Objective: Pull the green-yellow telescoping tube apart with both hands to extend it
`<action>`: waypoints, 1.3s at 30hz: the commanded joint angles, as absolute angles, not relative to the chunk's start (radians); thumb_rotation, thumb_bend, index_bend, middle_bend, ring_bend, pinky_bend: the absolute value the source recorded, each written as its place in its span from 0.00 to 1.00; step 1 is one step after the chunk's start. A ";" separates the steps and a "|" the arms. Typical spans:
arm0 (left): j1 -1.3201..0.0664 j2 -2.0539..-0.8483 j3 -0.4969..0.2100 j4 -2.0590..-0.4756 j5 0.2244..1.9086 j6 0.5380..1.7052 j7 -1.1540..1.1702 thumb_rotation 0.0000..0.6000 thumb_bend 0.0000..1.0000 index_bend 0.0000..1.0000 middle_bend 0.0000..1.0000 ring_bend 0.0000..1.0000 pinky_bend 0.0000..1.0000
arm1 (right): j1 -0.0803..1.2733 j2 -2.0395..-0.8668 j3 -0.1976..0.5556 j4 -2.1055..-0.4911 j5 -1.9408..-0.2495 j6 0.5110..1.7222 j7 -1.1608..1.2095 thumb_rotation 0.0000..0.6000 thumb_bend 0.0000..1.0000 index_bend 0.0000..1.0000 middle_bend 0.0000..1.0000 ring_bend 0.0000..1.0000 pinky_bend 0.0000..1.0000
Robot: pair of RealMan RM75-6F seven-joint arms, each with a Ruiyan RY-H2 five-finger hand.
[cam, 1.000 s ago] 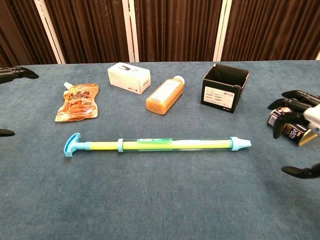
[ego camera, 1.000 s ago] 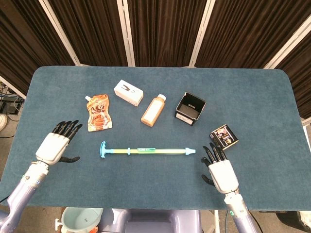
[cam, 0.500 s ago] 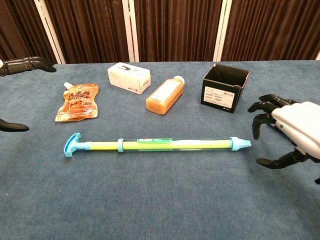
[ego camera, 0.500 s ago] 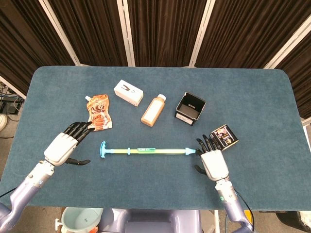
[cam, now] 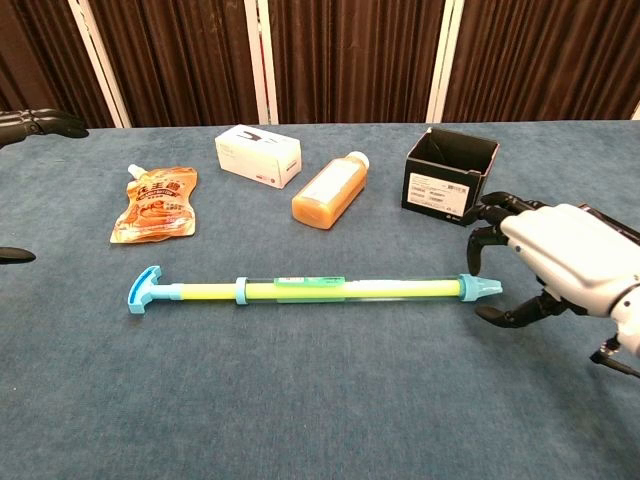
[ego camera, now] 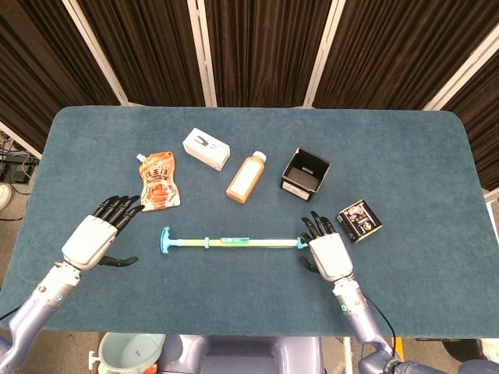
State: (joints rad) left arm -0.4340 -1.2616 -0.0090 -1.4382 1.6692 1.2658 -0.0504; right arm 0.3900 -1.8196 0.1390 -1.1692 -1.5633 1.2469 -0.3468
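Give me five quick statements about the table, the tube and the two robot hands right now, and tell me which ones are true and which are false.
1. The green-yellow tube lies flat on the table, with no robot hand holding it. True.
2. The right robot hand is closed around the tube's T-shaped handle. False: it is open beside the pointed tip, at the opposite end.
3. The left robot hand is open and apart from the tube. True.
4. The orange bottle stands upright. False: it lies on its side.
5. The black box holds the white carton. False: the carton lies on the table, left of the bottle.
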 commanded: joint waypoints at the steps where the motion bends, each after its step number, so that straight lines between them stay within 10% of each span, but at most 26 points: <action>1: -0.435 -1.270 -0.011 -1.415 1.659 1.265 -0.060 1.00 0.09 0.07 0.00 0.04 0.09 | 0.402 -1.834 0.139 -1.159 -1.556 1.241 -0.355 1.00 0.30 0.47 0.18 0.08 0.18; 39: -0.453 -1.291 -0.020 -1.323 1.589 1.232 -0.097 1.00 0.17 0.05 0.00 0.04 0.09 | 0.490 -1.893 0.141 -1.079 -1.457 1.165 -0.316 1.00 0.32 0.46 0.19 0.08 0.18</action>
State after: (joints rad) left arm -0.4525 -1.2905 -0.0202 -1.3239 1.5906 1.2336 -0.0957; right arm 0.4896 -1.8917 0.1420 -1.0814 -1.4586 1.1657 -0.3179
